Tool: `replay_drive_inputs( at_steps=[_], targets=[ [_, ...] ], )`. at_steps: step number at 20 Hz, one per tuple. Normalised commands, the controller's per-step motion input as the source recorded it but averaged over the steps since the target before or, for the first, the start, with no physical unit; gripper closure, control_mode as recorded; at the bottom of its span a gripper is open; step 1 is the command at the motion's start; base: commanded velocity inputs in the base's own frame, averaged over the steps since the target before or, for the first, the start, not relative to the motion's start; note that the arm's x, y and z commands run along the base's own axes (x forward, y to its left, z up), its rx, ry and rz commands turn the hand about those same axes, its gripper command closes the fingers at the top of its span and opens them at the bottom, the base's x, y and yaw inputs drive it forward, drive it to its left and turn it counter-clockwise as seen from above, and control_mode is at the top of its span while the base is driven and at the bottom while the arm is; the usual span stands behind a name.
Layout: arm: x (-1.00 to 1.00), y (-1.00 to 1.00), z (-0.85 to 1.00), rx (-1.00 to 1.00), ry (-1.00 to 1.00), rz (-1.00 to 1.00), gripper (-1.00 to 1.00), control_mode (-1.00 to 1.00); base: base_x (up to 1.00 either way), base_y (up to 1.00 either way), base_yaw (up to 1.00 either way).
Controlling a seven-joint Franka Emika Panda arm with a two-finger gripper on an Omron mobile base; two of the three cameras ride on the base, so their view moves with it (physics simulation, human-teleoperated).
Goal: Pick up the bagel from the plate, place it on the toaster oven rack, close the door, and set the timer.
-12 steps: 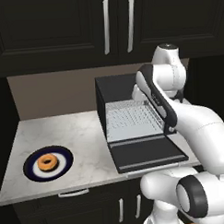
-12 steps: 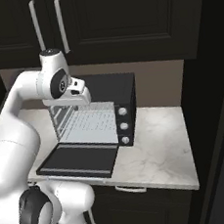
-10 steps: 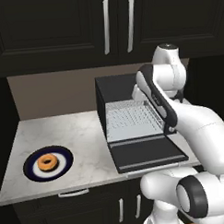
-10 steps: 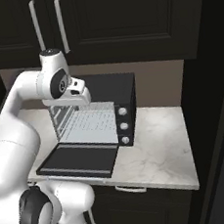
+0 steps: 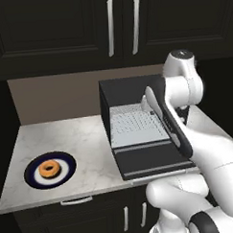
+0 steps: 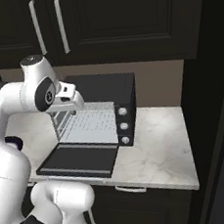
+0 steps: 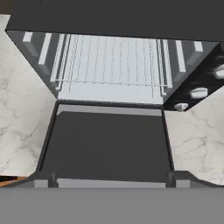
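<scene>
The small orange-brown bagel (image 5: pixel 48 168) lies in the middle of the navy-rimmed plate (image 5: pixel 31 177) at the counter's front left. The toaster oven stands to its right with the black door (image 5: pixel 151 160) (image 6: pixel 80 159) (image 7: pixel 107 140) folded down flat. Inside, the silver wire rack (image 5: pixel 138 127) (image 6: pixel 93 121) (image 7: pixel 111 65) is bare. My gripper (image 6: pixel 69 100) hangs above and in front of the oven's mouth, far from the bagel, looking down on rack and door. Its fingers are spread wide apart, so it is open.
Three silver knobs (image 6: pixel 121 126) (image 7: pixel 199 92) run down the oven's right panel. The door's bar handle (image 7: pixel 109 183) lies along its near edge. Marble counter (image 6: pixel 159 143) stretches right of the oven and between oven and plate. Dark cabinets hang overhead.
The arm has shifted slightly, the hand sinking a little in front of the oven. Bagel, plate and door are where they were.
</scene>
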Motion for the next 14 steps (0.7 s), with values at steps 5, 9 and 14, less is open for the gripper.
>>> replay_drive_inputs(
  at_steps=[5, 9, 14],
  targets=[
    [-0.27, 0.15, -0.14, -0.11, -0.11, 0.0, -1.0, -1.0, 0.0, 0.0, 0.0],
    [0.0, 0.1, -0.32, -0.06, -0.03, 0.0, -1.0, -1.0, 0.0, 0.0, 0.0],
    [0.22, 0.11, -0.34, -0.01, 0.0, 0.0, -1.0, -1.0, 0.0, 0.0, 0.0]
  ],
)
